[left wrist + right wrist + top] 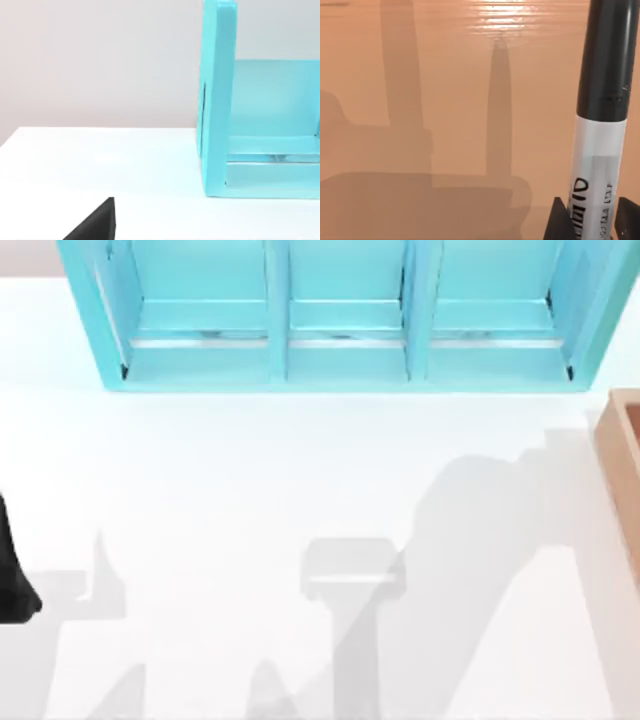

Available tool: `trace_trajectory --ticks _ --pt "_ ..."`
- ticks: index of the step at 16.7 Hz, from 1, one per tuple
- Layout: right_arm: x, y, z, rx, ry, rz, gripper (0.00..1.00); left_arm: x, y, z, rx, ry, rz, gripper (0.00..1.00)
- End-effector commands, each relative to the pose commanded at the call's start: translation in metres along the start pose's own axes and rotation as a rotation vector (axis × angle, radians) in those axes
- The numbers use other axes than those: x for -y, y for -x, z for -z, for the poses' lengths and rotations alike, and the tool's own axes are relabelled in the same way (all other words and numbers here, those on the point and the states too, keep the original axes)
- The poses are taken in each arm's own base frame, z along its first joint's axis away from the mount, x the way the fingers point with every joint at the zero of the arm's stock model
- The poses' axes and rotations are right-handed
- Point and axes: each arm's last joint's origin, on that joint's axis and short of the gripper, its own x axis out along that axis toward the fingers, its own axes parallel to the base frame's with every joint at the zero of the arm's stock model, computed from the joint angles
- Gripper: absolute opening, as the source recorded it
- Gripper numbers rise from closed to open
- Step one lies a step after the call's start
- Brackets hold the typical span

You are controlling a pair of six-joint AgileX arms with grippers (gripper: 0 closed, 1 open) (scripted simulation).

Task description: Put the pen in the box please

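Printed marks: pen label only

Pen [605,125], right wrist view: black lettering on the pale label band round the barrel, running along its length. Large bold strokes plus a smaller line beside them; partly cut off, no word legible. Shelf unit [340,315], box [625,470], tabletop [250,490]: nothing readable.

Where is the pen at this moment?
In the right wrist view the pen is held between the right gripper's fingers, in front of the tan surface of the box, which stands at the table's right edge.
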Motion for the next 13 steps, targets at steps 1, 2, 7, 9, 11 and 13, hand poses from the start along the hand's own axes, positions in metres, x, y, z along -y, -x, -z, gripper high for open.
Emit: trace_trajectory --ticks 1,2,7,9,11,13 --pt "0.0015 -0.0023 -0.0048 -0.011 -0.006 -0.006 0.0 0.0 0.0 0.0 0.0 0.0 0.0 1.0" --pt "0.0022 -0.0032 -0.0069 -0.015 -0.008 -0.009 0.0 0.0 0.0 0.0 0.0 0.0 0.0 1.0" --pt "0.0022 -0.0032 -0.0069 -0.015 -0.008 -0.009 0.08 0.0 0.0 0.0 0.0 0.0 0.0 1.0" --pt "0.0022 -0.0032 -0.0069 -0.015 -0.008 -0.009 0.23 0.0 0.0 0.0 0.0 0.0 0.0 1.0" --pt "0.0022 -0.0032 -0.0069 -0.015 -0.008 -0.009 0.38 0.0 0.0 0.0 0.0 0.0 0.0 1.0" --pt "0.0022 -0.0032 -0.0069 -0.015 -0.008 -0.009 0.53 0.0 0.0 0.0 0.0 0.0 0.0 1.0"
